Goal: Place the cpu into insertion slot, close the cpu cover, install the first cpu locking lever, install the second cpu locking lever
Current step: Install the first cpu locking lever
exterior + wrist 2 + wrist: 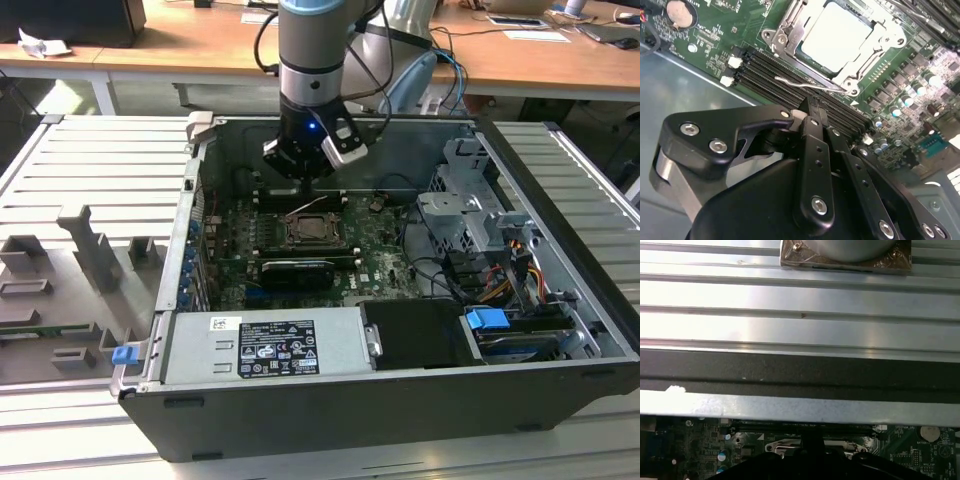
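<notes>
Progress looks well advanced, judged from how the parts lie. The open computer case (pixel 400 400) fills the middle of the exterior view, resting on a ribbed metal tabletop (pixel 90 165), and the arm reaches down into it from the upper centre of the frame. On the green motherboard (pixel 375 255) in the centre of that view sits the insertion slot (pixel 315 230). In the second wrist view the cpu (pixel 837 37), at upper centre, lies seated in the slot with its pale face showing through the cut-out of the cpu cover (pixel 790 37), which appears folded flat over it. A thin wire locking lever (pixel 807 84) runs along the socket's near edge, just above the black memory slots (pixel 770 75); whether it is hooked down cannot be told, so the lever steps seem to be what is left. The gripper (pixel 812 107), in the lower half of that view, has its fingers (pixel 815 130) pressed together, holding nothing visible, tips just short of the lever.
</notes>
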{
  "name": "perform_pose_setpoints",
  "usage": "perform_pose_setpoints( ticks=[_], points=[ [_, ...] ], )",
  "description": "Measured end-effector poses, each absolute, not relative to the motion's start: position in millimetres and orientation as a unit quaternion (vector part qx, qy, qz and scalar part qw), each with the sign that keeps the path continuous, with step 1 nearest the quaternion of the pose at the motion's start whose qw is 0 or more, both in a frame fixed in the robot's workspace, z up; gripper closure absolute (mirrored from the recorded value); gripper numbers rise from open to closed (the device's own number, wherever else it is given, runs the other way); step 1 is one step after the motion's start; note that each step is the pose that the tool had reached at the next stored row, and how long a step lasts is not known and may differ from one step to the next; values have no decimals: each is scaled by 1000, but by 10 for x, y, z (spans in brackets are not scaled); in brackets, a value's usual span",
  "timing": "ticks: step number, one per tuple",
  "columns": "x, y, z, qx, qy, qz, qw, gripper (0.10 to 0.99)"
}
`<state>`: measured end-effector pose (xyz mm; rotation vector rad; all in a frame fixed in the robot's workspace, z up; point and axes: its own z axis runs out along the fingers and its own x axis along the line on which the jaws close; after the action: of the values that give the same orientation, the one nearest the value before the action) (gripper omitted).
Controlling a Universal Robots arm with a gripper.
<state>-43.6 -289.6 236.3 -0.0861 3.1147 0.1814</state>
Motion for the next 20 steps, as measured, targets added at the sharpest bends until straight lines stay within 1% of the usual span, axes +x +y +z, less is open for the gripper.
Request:
perform_pose_setpoints(
  ticks=[20],
  points=[
    [-349,-2893,2295,-29,998,58,10,980]
  ],
)
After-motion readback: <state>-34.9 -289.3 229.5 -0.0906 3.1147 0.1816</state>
